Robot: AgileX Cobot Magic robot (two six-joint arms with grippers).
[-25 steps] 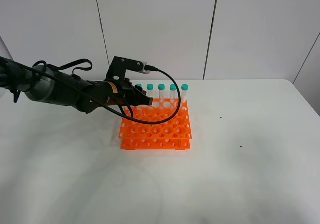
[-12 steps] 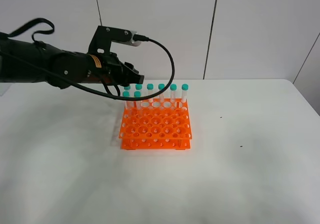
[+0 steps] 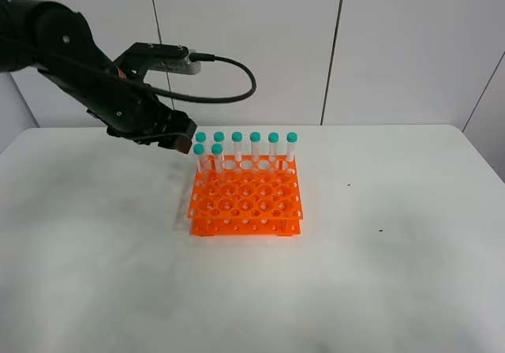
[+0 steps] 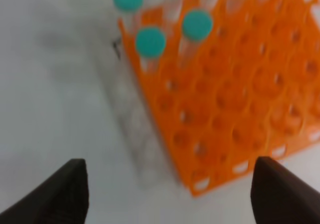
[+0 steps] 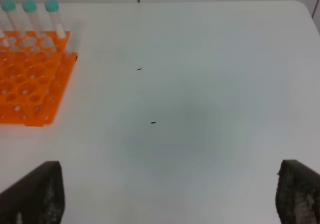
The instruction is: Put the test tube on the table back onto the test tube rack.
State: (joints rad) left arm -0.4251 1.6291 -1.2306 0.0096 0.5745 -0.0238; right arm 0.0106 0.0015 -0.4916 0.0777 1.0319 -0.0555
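Observation:
The orange test tube rack stands on the white table. Several teal-capped tubes stand upright in it: a back row, and two in the second row at its left, one test tube beside another. No tube lies on the table. My left gripper hovers open and empty, above and left of the rack's back-left corner. In the left wrist view the left gripper shows wide-apart fingers over the rack and blurred caps. My right gripper is open above bare table.
The right wrist view shows the rack's right end with three tubes and small dark specks on the table. A black cable loops from the left arm. A white panelled wall stands behind the table.
My left gripper opened, then rose and pulled back to the left from the rack's back-left area. The tubes it had covered now stand in view. The right gripper has not changed.

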